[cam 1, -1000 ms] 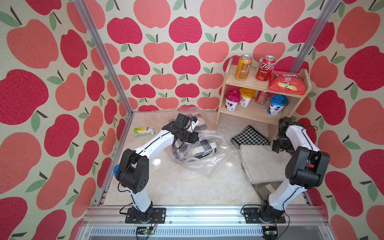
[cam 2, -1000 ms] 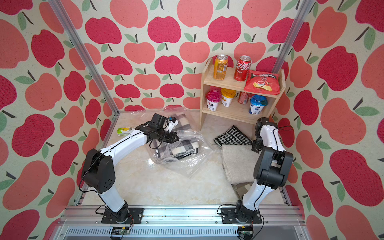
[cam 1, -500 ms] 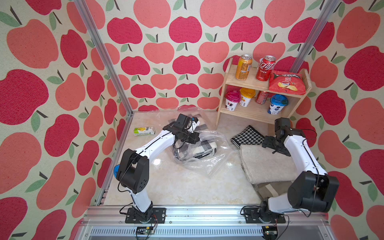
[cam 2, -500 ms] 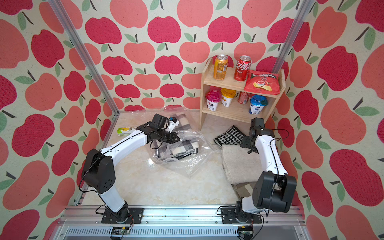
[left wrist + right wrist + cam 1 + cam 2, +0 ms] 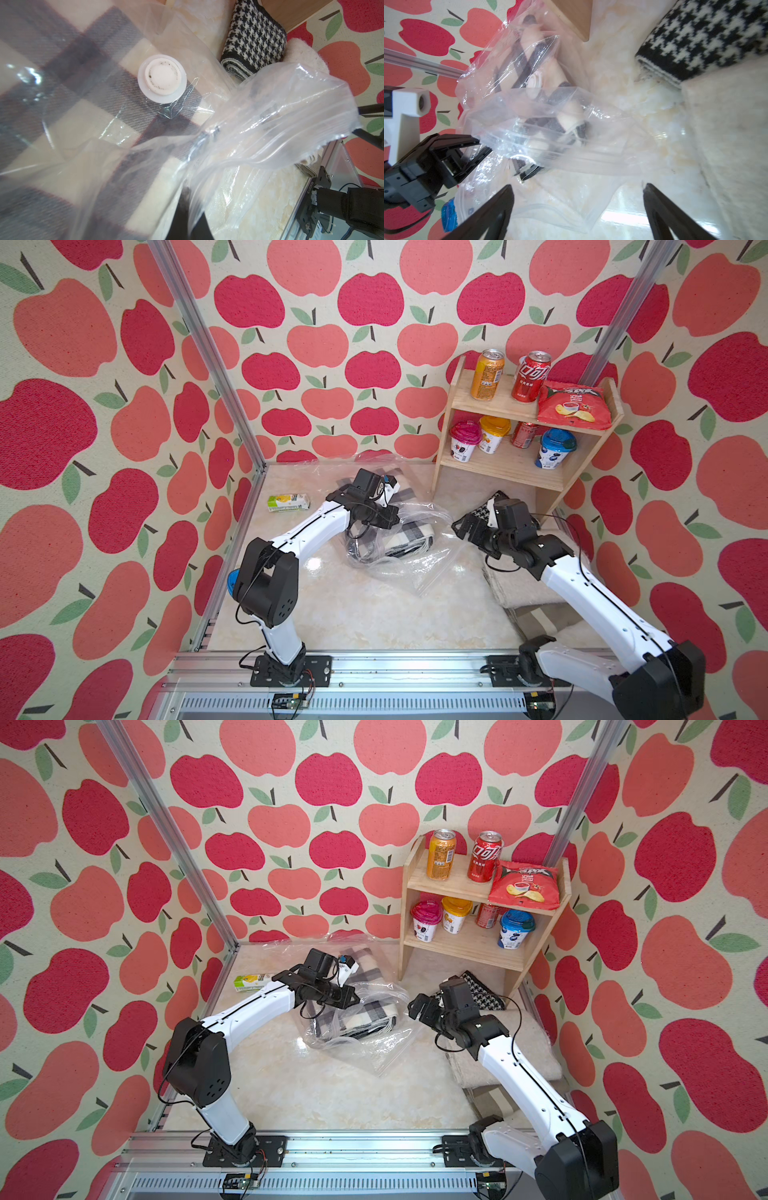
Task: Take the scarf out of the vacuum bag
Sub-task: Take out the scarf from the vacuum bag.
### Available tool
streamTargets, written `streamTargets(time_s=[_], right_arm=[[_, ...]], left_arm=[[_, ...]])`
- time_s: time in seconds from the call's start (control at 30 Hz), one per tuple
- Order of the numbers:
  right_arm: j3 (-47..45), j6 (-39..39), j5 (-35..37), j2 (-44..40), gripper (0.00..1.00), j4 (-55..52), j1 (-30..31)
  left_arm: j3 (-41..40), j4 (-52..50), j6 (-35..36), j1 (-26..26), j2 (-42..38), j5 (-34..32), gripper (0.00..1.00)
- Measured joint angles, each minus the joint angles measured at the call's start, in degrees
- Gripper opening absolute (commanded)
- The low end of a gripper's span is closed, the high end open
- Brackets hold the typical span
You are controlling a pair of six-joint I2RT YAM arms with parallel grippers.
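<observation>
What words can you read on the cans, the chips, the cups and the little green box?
"口可": white letters on the red can, the rest turned away.
On the orange can: print too small to read.
On the chip bag: name too blurred.
On the pink cup, yellow cup, blue cup: labels too small.
On the green carton: too blurred.

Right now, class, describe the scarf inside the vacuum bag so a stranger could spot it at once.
Find the wooden shelf; beside its foot lies a clear vacuum bag. The folded scarf inside is cream with dark plaid bars, unlike the houndstooth scarf and plain cream cloth outside.
</observation>
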Motion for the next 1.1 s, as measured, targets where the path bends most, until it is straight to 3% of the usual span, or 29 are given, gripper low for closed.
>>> streamTargets(time_s=[0.33,0.83,1.1], right_arm=[[-7.91,13.09,-0.83,2.32,1.0,17.94,11.8],[-14.36,28.63,1.4,9.97,0.98,35.3,13.33],[-16.0,32.85,1.33,16.26,0.96,43.41,13.33]], left_arm=[[-0.33,0.68,0.11,-0.11,0.0,0.02,0.0],[-6.69,6.56,1.36,-2.62,-5.6,-0.52,0.0],[-9.18,8.63,1.6,-4.42,-7.61,-2.49,0.0]])
